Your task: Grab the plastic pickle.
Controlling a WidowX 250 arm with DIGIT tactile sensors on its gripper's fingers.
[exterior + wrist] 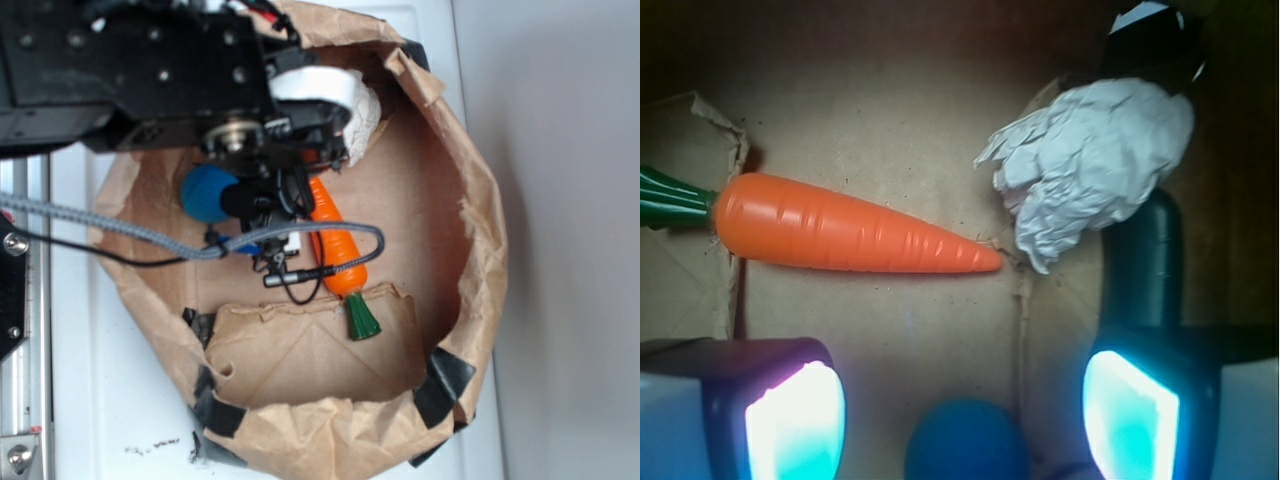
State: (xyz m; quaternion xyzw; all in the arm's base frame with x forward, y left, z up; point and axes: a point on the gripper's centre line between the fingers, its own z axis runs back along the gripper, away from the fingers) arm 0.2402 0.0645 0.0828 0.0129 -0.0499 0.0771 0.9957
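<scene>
The plastic pickle [1143,262] shows in the wrist view as a glossy, very dark green rounded shape at the right. It lies just beyond my right finger [1130,415], and its far end is tucked under crumpled white paper [1090,170]. My gripper [960,420] is open above the brown paper floor, with nothing held between the fingers. The pickle sits outside the gap, off to its right. In the exterior view the arm and gripper [272,205] hang over the bag, and the pickle is hidden beneath them.
An orange carrot [850,235] with a green stub lies across the floor ahead on the left, also seen as the carrot [335,245] from outside. A blue ball [965,445] rests low between my fingers. The brown paper bag wall [480,230] rings everything.
</scene>
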